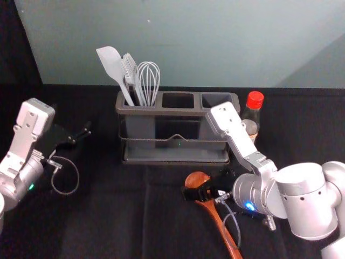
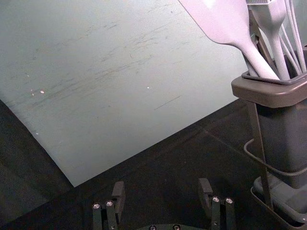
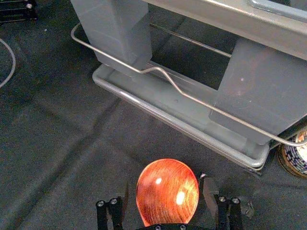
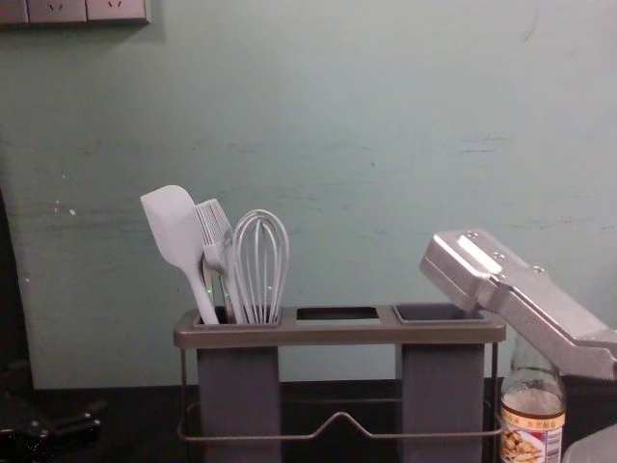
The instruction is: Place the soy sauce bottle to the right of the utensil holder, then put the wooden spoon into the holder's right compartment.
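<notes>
In the head view my right gripper (image 1: 200,193) is low over the wooden spoon (image 1: 220,224), at its bowl. The right wrist view has the spoon's bowl (image 3: 167,191) between the spread fingers of my right gripper (image 3: 165,201), with a gap on each side. The utensil holder (image 1: 175,160) stands upright behind; its right compartment (image 4: 442,386) holds nothing visible. Against the holder's right side, the red-capped soy sauce bottle (image 1: 251,116) is upright, partly behind my right arm. My left gripper (image 1: 81,135) is parked at the left, open and empty in its wrist view (image 2: 162,199).
A white spatula (image 1: 114,67), a brush (image 1: 131,73) and a whisk (image 1: 149,81) stand in the holder's left compartment. Behind the dark-covered table (image 1: 108,216) rises a pale wall (image 1: 215,43). The spoon's handle runs toward the table's near edge.
</notes>
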You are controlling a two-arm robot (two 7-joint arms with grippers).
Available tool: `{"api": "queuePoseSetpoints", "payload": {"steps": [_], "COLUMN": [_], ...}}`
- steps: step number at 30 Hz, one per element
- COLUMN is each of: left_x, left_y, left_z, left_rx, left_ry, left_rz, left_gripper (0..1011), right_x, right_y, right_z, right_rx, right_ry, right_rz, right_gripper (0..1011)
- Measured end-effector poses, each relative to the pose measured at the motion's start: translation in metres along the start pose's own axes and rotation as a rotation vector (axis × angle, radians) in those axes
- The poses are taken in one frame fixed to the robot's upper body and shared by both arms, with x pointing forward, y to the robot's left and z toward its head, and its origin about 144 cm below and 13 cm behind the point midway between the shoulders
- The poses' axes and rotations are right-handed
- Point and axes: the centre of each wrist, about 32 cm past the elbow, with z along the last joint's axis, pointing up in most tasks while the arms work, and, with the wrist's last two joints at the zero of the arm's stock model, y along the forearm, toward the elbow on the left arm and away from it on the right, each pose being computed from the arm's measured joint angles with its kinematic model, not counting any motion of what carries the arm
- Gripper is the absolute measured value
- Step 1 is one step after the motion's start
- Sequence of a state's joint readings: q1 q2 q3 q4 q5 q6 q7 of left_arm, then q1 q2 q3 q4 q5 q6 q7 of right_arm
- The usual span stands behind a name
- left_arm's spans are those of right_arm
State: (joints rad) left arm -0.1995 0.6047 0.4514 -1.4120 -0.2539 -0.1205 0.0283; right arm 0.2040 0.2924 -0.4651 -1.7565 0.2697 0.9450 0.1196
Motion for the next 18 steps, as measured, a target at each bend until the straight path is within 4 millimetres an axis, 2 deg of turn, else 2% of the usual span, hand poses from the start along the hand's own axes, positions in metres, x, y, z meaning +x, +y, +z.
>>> {"api": "queuePoseSetpoints", "payload": {"steps": [18], "left_x": [0.0], "left_y": [0.0], "left_z": [0.0], "left_rx": [0.0], "left_ry": [0.0], "left_rz": [0.0], "left_gripper": [1005], "right_x": [0.0], "right_y": [0.011], "right_z": [-0.001], "right_rx": [-0.02], "right_ry": [0.012], "right_rz": [0.001], "right_gripper": [1002]}}
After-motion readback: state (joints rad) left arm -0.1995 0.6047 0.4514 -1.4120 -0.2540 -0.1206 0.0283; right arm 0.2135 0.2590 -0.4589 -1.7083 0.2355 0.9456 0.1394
